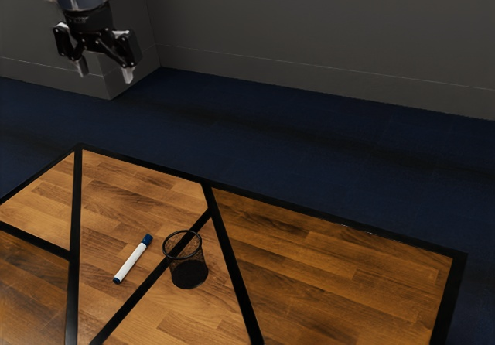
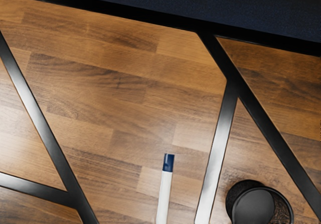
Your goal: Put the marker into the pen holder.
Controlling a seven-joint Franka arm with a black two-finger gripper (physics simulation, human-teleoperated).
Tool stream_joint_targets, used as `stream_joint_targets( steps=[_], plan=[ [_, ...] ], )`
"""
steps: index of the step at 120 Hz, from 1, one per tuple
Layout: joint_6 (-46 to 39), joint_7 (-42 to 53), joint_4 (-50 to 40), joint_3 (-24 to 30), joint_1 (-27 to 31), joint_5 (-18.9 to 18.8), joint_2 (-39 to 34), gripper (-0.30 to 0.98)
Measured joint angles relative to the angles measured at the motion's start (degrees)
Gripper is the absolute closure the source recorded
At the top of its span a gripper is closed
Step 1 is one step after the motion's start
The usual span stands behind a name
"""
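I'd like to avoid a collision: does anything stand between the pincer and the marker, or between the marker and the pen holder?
Nothing visible stands between the pincer and the marker, or between the marker and the mesh pen holder.

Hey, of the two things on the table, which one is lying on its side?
The marker, white with blue ends. It lies on its side, while the black pen holder beside it stands upright, mouth up.
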State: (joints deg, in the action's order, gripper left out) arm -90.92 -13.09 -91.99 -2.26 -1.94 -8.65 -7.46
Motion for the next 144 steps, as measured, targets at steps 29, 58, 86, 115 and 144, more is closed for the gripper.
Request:
stream_joint_targets(
  steps=[29,58,86,115,144],
  plan=[
    [-0.2,0.9,-1.5,0.0,0.1,0.0,0.0,0.0],
    [-10.4,0.1,-29.7,-1.9,2.3,4.5,-1.6,0.0],
    [-20.4,-0.6,-41.0,-2.1,5.4,8.1,3.8,0.0],
    [-27.0,1.7,-41.1,-2.1,5.4,9.6,13.0,0.01],
    [-31.4,6.4,-37.4,-2.2,6.0,9.5,18.2,0.01]
  ],
)
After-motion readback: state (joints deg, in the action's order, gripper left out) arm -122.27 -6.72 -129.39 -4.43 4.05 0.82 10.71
